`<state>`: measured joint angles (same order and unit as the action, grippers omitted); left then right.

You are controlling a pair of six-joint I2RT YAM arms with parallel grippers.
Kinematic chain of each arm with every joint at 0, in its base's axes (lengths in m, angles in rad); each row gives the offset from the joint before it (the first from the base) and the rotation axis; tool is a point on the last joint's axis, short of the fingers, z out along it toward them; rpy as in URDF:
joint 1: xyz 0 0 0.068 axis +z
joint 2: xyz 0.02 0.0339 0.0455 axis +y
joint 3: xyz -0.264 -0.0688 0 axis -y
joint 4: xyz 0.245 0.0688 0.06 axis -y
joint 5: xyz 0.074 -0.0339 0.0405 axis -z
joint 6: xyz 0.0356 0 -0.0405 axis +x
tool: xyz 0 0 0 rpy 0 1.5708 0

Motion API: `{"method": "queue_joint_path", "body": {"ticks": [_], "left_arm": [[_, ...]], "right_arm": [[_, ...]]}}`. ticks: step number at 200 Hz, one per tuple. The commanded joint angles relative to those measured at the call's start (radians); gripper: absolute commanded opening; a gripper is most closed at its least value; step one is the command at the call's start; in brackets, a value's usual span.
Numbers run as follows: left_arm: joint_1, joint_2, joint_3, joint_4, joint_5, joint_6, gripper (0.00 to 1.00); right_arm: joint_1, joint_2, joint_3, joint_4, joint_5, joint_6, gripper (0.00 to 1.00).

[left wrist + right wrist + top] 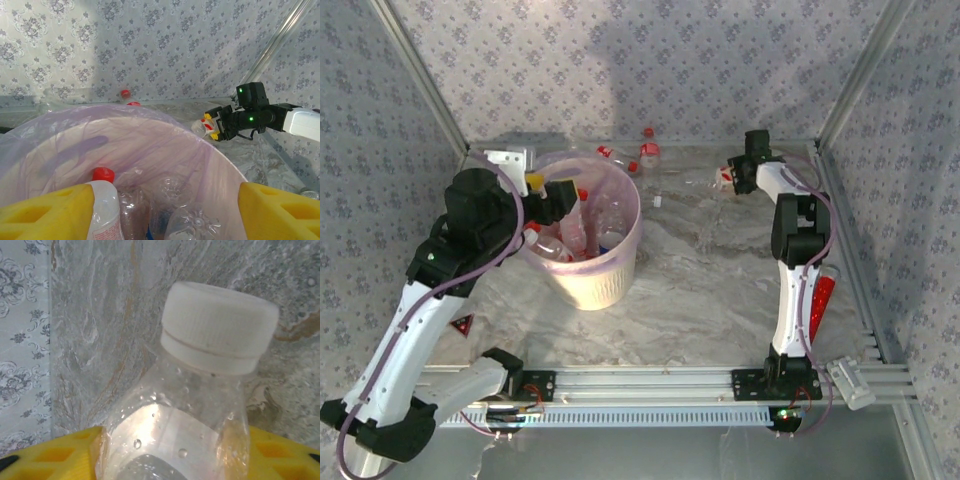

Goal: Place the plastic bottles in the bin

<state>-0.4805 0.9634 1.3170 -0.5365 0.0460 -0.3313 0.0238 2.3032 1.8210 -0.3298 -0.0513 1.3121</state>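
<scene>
White arm links (415, 320) with black joints; lilac cables (521, 212); yellow jaws; green lights (241, 91)

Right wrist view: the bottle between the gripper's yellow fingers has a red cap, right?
No. The cap is white, not red. The right wrist view shows that bottle between the yellow fingers of the right gripper.
</scene>
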Motion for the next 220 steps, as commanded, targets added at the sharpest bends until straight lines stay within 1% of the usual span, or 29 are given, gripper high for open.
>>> {"method": "queue_joint_path", "body": {"ticks": [1,28,55,78,84,102,127,140,146,149,159,162,164,176,186,190,199,206,220], "left_arm": [[-0.008,-0.01,0.035,-0.004,0.03,-0.024,0.76],[-0.009,-0.001,0.046,0.014,0.071,-0.041,0.76],[-0.008,0.016,0.057,0.02,0.091,-0.043,0.76],[-0.005,0.036,0.079,0.002,0.117,-0.041,0.77],[0.002,0.04,0.084,0.001,0.137,-0.045,0.79],[0.048,0.059,0.122,-0.044,0.172,-0.054,0.81],[0.148,0.101,0.177,-0.163,0.161,-0.037,0.81],[0.201,0.112,0.18,-0.195,0.148,-0.013,0.82],[0.227,0.117,0.18,-0.21,0.133,-0.005,0.82],[0.241,0.12,0.179,-0.215,0.126,-0.002,0.82],[0.281,0.131,0.174,-0.228,0.111,0.012,0.82],[0.29,0.132,0.17,-0.228,0.108,0.017,0.82],[0.298,0.134,0.166,-0.226,0.104,0.02,0.82],[0.327,0.143,0.151,-0.221,0.085,0.034,0.82],[0.346,0.151,0.134,-0.211,0.078,0.042,0.81],[0.354,0.154,0.126,-0.201,0.078,0.041,0.8],[0.364,0.16,0.104,-0.178,0.091,0.035,0.72],[0.37,0.167,0.087,-0.161,0.106,0.027,0.67],[0.369,0.182,0.062,-0.149,0.122,0.016,0.64]], "right_arm": [[-0.023,-0.091,-0.047,-0.044,-0.008,-0.04,0.53],[-0.051,-0.214,-0.136,-0.029,-0.033,-0.109,0.51],[-0.08,-0.362,-0.241,-0.002,-0.06,-0.192,0.43],[-0.087,-0.482,-0.279,-0.023,-0.079,-0.319,0.41],[-0.088,-0.511,-0.284,-0.032,-0.09,-0.357,0.37],[-0.09,-0.589,-0.302,-0.043,-0.145,-0.464,0.34],[-0.083,-0.7,-0.33,-0.019,-0.266,-0.589,0.33],[-0.07,-0.764,-0.343,0.013,-0.329,-0.659,0.32],[-0.058,-0.793,-0.343,0.022,-0.353,-0.676,0.31],[-0.052,-0.806,-0.342,0.025,-0.365,-0.715,0.31],[-0.025,-0.849,-0.328,0.028,-0.404,-0.775,0.3],[-0.015,-0.861,-0.323,0.026,-0.414,-0.794,0.26],[-0.008,-0.869,-0.319,0.027,-0.42,-0.805,0.25],[0.05,-0.917,-0.298,0.017,-0.435,-0.879,0.25],[0.117,-0.954,-0.276,0.009,-0.422,-0.945,0.25],[0.147,-0.964,-0.267,-0.003,-0.41,-0.97,0.25],[0.216,-0.989,-0.242,-0.014,-0.392,-1.011,0.25],[0.266,-1.001,-0.224,-0.013,-0.386,-1.031,0.25],[0.358,-1.015,-0.193,0.007,-0.372,-1.052,0.25]]}}
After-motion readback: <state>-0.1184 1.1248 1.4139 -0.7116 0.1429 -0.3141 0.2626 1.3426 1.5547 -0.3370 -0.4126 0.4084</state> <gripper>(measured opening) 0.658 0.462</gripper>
